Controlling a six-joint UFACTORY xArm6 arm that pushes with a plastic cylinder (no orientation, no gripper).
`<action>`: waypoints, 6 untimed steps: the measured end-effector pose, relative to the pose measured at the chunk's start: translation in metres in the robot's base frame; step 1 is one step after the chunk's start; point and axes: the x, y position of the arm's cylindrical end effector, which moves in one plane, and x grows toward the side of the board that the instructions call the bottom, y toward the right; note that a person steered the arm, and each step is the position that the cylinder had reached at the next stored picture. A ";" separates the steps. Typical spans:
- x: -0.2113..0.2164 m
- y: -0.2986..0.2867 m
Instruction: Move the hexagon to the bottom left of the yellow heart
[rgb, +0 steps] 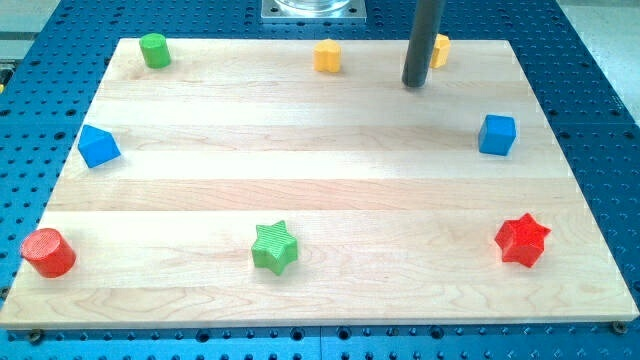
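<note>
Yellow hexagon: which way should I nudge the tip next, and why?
Probably slide my tip right, passing below the yellow hexagon, to reach its right side. The tip stands between it and the other yellow block, seemingly the heart, so it cannot push the hexagon leftward yet.

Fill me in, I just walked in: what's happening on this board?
A robot arm's rod is pushing blocks around a wooden board. My tip sits near the view's top, just left of a yellow block partly hidden behind the rod, whose shape I cannot tell. Another yellow block lies further left. The job is to move the hexagon to the heart's bottom left; nothing shows it done yet. The other blocks sit spread around the edges, away from the tip.
</note>
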 end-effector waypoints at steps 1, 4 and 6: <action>-0.002 0.069; -0.092 0.138; -0.047 0.009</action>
